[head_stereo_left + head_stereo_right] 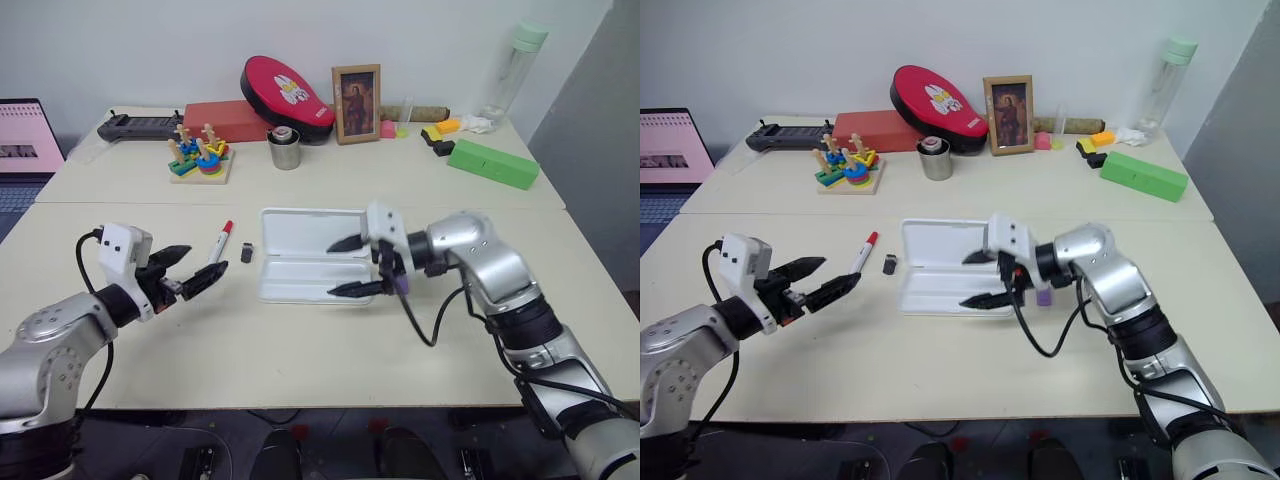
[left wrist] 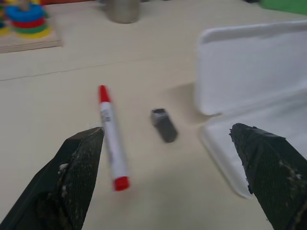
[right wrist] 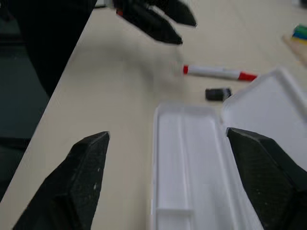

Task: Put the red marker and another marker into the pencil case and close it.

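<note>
The white pencil case [image 1: 300, 238] lies open mid-table, lid flat behind its tray [image 3: 192, 163]. The tray part seen in the right wrist view holds nothing. The red marker [image 1: 220, 243] lies on the table left of the case, beside a small black object [image 1: 247, 253]. My left gripper [image 1: 205, 262] is open, its tips just short of the red marker [image 2: 111, 143]. My right gripper [image 1: 331, 269] hovers open over the case, pointing left. A bit of the purple marker [image 1: 400, 285] shows under the right gripper's base, at the case's right end. It does not lie in the tray.
On the far table stand a wooden stacking toy [image 1: 200, 155], a metal cup [image 1: 285, 148], a picture frame [image 1: 356, 103], a green block [image 1: 492, 163] and a tall bottle [image 1: 520, 70]. A laptop [image 1: 25, 150] sits at the far left.
</note>
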Controlling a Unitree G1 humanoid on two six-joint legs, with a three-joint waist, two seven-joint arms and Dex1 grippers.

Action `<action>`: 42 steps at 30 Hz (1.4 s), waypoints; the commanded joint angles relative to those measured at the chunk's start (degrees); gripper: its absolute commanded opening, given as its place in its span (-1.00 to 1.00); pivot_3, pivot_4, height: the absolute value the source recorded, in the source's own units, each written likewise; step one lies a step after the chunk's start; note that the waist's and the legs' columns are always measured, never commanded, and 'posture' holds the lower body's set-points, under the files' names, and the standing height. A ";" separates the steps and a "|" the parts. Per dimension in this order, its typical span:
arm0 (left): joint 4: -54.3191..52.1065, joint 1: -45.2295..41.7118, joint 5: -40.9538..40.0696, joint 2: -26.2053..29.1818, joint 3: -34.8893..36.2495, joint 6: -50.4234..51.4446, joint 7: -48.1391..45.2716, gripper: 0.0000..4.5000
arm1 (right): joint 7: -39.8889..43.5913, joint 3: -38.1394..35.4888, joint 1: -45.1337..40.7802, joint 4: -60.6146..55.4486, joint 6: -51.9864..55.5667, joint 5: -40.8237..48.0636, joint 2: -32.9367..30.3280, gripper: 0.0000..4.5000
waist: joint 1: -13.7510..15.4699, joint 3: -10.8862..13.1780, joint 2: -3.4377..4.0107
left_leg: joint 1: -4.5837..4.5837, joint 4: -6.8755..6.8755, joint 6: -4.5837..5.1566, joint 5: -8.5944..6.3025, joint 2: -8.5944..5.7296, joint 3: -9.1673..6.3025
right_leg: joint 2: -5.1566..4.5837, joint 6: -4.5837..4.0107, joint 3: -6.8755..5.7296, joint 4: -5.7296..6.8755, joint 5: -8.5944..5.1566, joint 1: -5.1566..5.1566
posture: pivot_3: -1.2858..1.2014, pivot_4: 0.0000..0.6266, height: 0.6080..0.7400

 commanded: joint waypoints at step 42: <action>34.47 -23.17 16.11 -1.70 -11.92 -8.95 0.21 -0.81 | -15.66 -5.96 -0.33 -9.28 10.17 10.10 -3.26 1.00 | -0.16 -0.10 -0.17 | -0.09 0.01 0.01 0.00 -0.03 0.00 | 0.00 0.01 -0.01 0.03 0.00 -0.04 | 0.03 -0.52 1.00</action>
